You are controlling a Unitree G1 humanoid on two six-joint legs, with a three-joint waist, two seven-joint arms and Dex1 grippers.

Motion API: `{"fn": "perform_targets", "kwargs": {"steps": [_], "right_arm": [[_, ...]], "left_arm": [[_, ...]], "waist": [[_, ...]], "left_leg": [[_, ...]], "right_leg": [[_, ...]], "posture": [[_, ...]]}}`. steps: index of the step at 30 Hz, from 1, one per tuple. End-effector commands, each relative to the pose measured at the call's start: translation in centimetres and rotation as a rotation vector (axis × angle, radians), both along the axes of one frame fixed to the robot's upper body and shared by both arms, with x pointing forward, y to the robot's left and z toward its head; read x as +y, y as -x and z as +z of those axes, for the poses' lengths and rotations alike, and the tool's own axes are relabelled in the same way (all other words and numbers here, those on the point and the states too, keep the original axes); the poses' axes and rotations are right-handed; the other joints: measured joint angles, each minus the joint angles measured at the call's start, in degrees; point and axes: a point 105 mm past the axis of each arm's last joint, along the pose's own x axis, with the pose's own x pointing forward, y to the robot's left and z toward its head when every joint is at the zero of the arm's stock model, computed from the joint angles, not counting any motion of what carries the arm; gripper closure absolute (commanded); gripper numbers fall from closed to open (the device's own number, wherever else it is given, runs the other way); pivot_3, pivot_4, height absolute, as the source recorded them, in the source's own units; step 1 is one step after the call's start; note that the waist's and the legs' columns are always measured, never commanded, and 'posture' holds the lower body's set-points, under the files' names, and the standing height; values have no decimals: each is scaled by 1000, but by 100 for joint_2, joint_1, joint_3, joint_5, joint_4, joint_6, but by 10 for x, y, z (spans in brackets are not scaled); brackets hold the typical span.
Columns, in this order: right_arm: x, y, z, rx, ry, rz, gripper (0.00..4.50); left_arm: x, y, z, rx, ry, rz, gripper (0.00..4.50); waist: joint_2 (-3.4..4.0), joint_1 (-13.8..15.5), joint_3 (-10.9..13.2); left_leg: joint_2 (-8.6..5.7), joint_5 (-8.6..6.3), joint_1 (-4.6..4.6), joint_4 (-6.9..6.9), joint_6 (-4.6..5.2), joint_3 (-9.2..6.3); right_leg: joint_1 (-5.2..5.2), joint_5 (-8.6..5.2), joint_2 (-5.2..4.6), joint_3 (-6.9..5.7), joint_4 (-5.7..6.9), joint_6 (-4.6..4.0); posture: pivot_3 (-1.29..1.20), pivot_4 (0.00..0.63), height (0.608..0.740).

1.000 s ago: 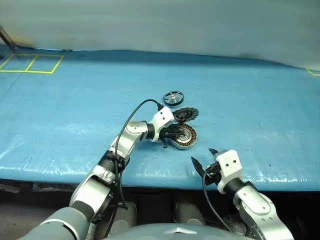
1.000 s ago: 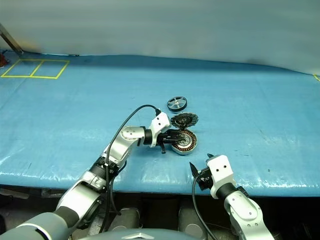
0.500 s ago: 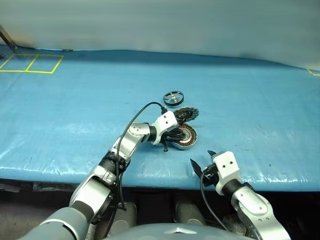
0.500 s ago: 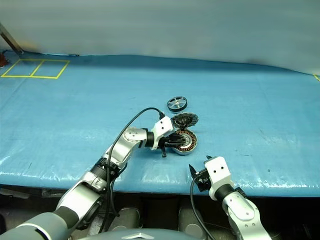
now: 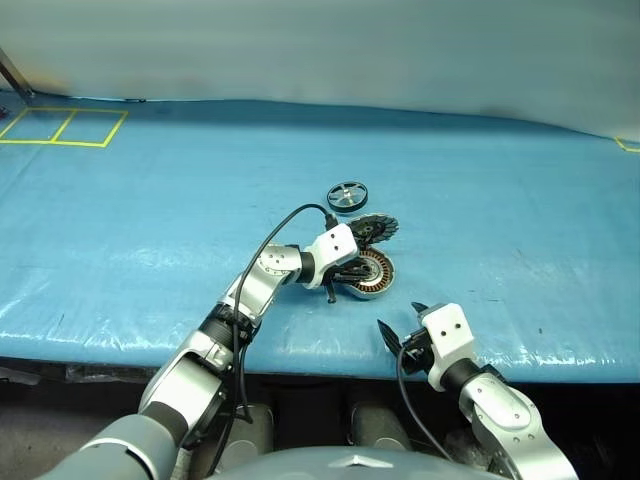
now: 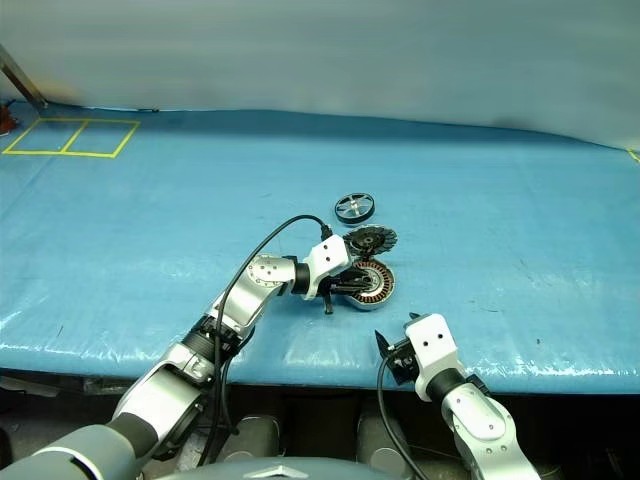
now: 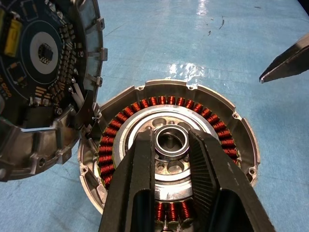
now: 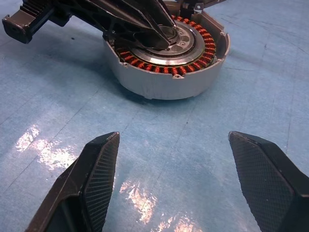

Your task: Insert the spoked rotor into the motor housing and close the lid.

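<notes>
Since a second ago, little shifted. Left gripper pinching the motor housing's centre ring; right gripper wide open, empty, just short. Spoked rotor beyond the lid, nearer left.

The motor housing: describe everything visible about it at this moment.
The motor housing, a round, shallow silver metal can, lies flat and open-side up on the blue table cover. Inside runs a ring of copper-coloured windings around a pale metal plate with a bright centre bearing ring. Small tabs stud its rim. The left gripper reaches in, its black fingers flanking that bearing. The ribbed dark grey lid leans tilted against its far rim, circuit board showing underneath. No rotor sits inside.
</notes>
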Motion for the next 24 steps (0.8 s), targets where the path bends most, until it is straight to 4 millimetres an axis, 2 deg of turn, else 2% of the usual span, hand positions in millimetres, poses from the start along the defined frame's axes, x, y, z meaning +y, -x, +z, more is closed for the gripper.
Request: {"fn": "perform_targets", "kwargs": {"steps": [1,24], "right_arm": [[1,-2,6,-28,7,10,699],[3,-3,3,-20,19,30,699]], "left_arm": [[0,4,0,-15,-10,-22,3827],[13,3,-8,-4,-63,5,3827]], "waist": [[0,1,0],[1,0,-1]], "left_leg": [[0,0,0,0,0,0],[0,0,5,3,0,0]], "right_leg": [[0,0,0,0,0,0],[5,0,0,0,2,0]], "posture": [[0,150,740],[0,150,740]]}}
